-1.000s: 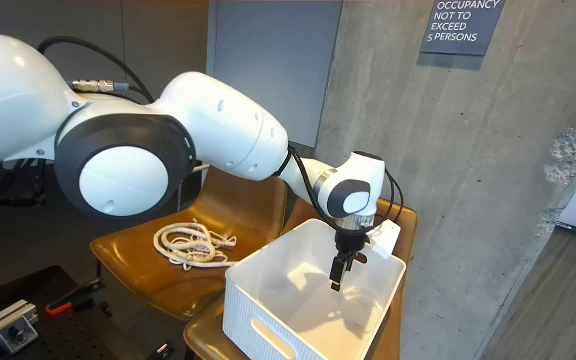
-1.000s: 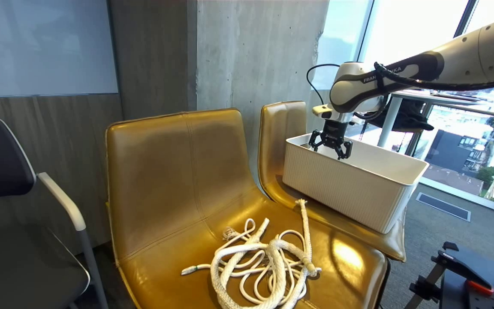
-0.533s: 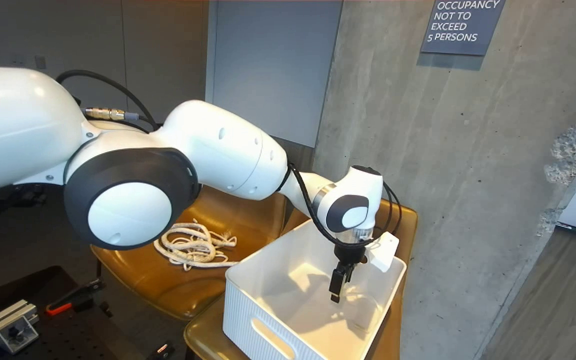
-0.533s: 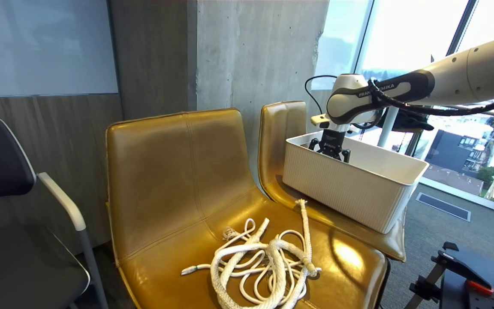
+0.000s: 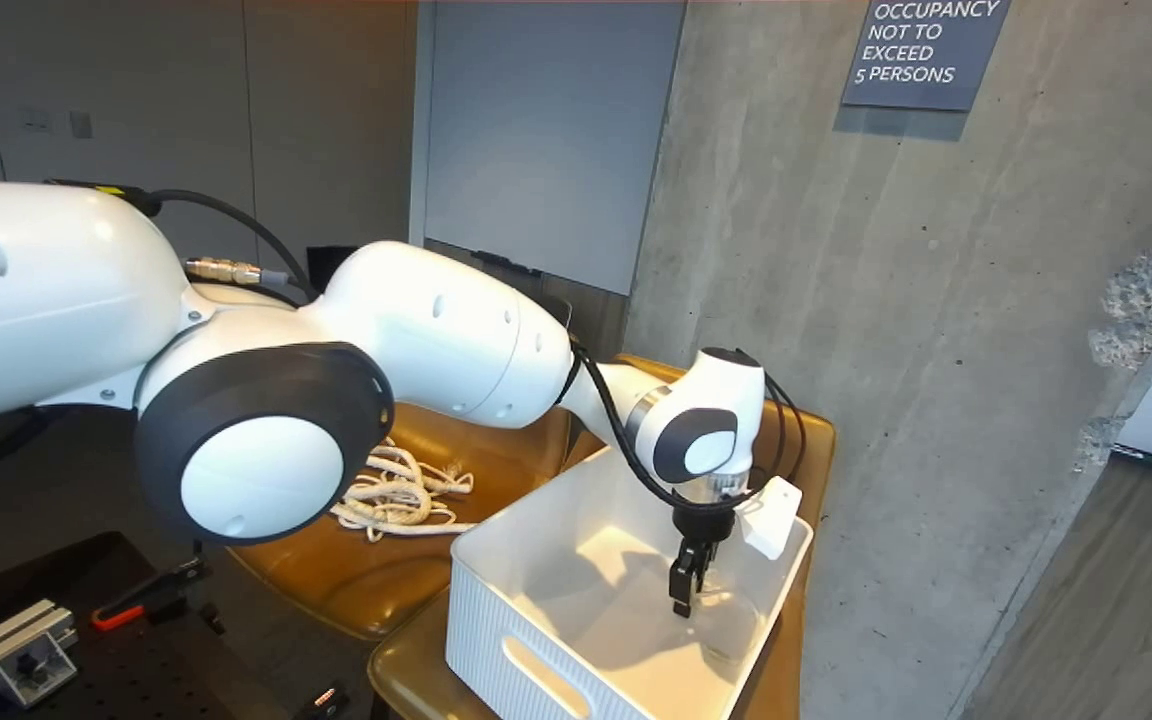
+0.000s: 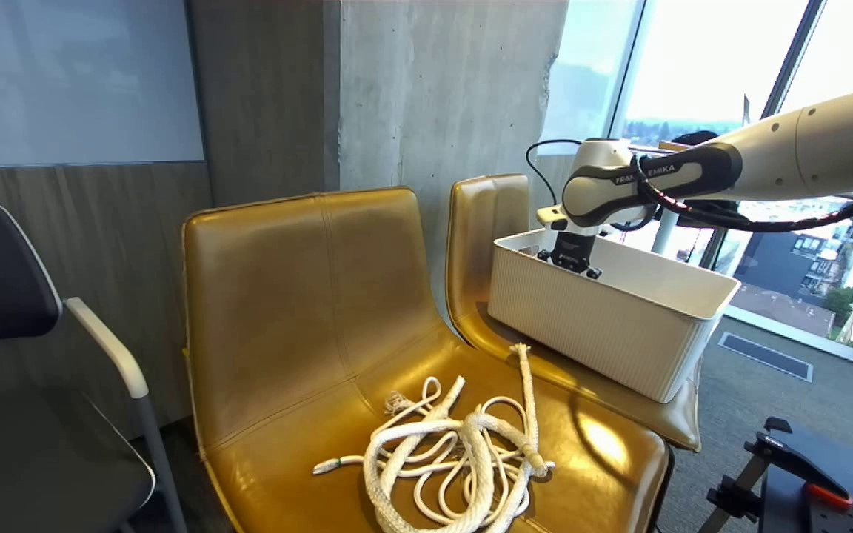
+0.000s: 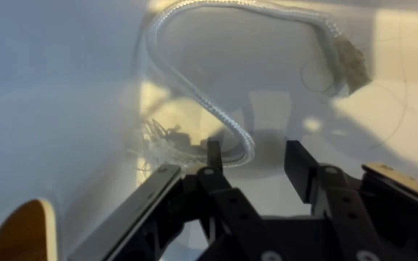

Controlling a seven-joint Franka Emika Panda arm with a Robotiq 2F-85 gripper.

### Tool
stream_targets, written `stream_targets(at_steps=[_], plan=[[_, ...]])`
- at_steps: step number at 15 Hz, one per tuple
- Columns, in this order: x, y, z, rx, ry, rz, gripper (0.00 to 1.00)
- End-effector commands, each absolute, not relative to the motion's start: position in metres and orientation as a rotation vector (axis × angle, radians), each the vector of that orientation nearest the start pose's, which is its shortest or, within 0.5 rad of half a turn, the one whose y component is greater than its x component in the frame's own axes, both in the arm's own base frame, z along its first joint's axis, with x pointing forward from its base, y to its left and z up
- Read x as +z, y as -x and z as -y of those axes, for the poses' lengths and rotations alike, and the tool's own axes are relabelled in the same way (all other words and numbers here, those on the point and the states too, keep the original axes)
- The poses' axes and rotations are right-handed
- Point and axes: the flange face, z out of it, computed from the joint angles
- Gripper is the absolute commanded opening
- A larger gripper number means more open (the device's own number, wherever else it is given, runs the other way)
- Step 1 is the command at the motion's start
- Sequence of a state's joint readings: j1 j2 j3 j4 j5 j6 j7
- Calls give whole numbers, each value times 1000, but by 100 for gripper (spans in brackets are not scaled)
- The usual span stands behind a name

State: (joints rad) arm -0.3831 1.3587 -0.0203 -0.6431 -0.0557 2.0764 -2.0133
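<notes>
- Wrist view: the tool (image 7: pixel 254 145) has its fingers parted, and a bend of the white cord (image 7: pixel 203 99) shows in the gap between them. No pinch on the cord shows; whether the finger beside it touches it, I cannot tell.
- Just changed: in both exterior views the tool has come further down into the bin (image 6: pixel 589 318), whose long side hides the fingertips in an exterior view. The fingers also look slightly closer together.
- What this means, as I judge it: the fingertips are down near the cord's level, set about its bend rather than at either end, with a grip not yet made.
- Inside the bin, the cord lies in a loose curve by the end wall (image 7: pixel 49 108) nearest the chair back. Its frayed end (image 7: pixel 161 146) sits close to that wall, near the handle hole (image 7: pixel 20 232); the brownish end (image 7: pixel 350 65) lies farther out on the bottom.
- Under the bin is a tan chair (image 6: pixel 489 222). On the seat of the neighbouring chair (image 6: pixel 271 296) lies a coil of rope (image 6: pixel 479 459), one strand pointing to the seat edge beside the bin.
</notes>
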Motion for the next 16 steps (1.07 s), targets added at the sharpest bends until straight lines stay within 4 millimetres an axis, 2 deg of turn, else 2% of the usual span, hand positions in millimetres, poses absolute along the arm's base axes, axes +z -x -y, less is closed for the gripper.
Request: stream_targets(at_steps=[1,3,4,8,16], plan=[[128,-741,319,-101,-2038,-2244,20],[130,-741,320,-102,-2041,-2239,4],[131,-741,320,-100,-2042,-2237,1],[144,-744,318,-87,-2047,-2229,1],[214,-752,312,-94,-2030,-2250,1]])
